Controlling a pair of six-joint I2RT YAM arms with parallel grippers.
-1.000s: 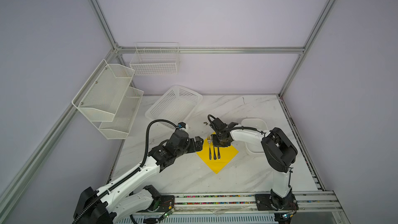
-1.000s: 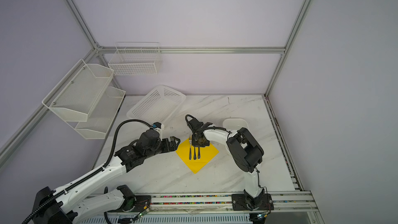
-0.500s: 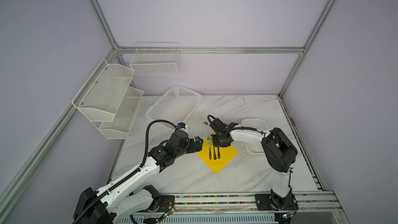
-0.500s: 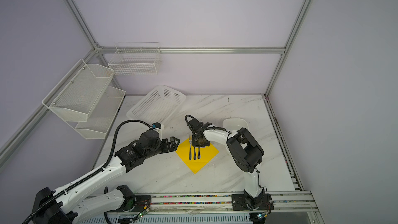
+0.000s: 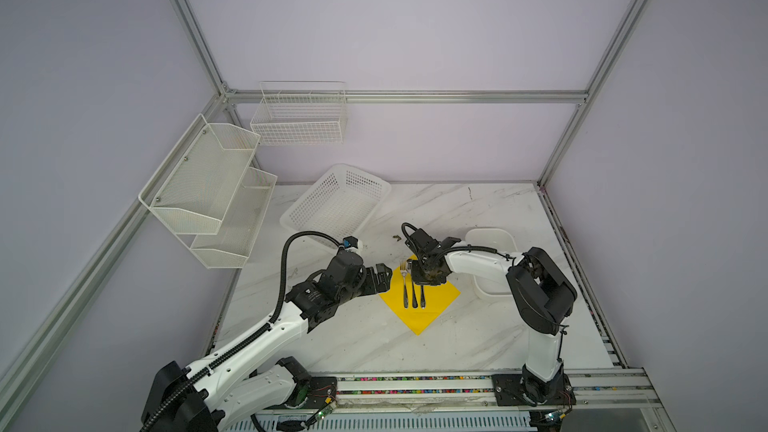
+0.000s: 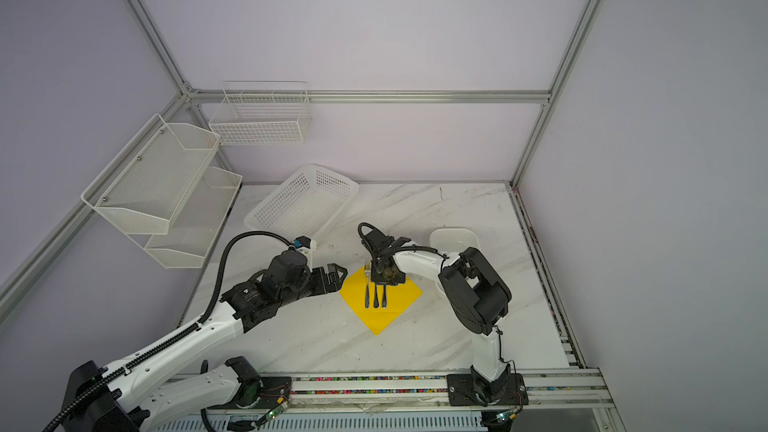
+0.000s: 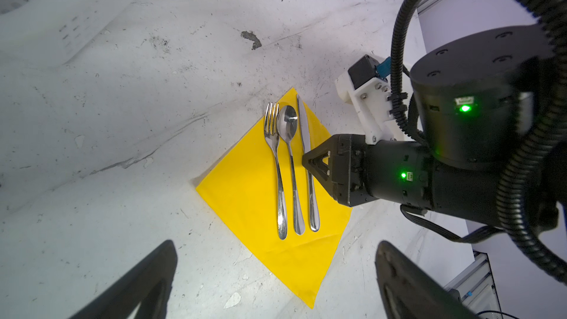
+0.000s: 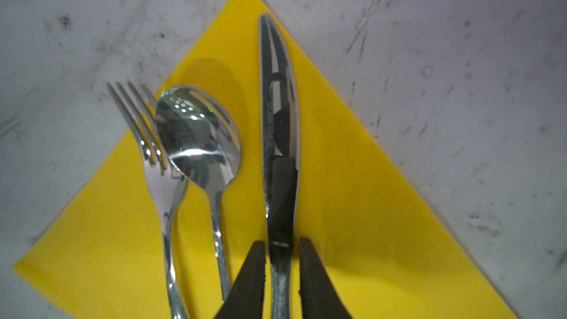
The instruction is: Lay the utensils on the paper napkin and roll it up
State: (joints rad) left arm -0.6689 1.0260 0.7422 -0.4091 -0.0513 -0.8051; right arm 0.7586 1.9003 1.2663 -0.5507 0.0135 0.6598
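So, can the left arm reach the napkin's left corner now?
Probably yes: the open left claw sits right beside the napkin, nothing between them; the right claw is at the knife.

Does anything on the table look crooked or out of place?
The fork tines poke past the napkin edge onto the table, and the spoon bowl overlaps them. A dark scrap lies beyond the napkin.

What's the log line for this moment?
shiny silver fork, spoon, knife: on yellow paper napkin | right claw: open astride knife | left claw: open
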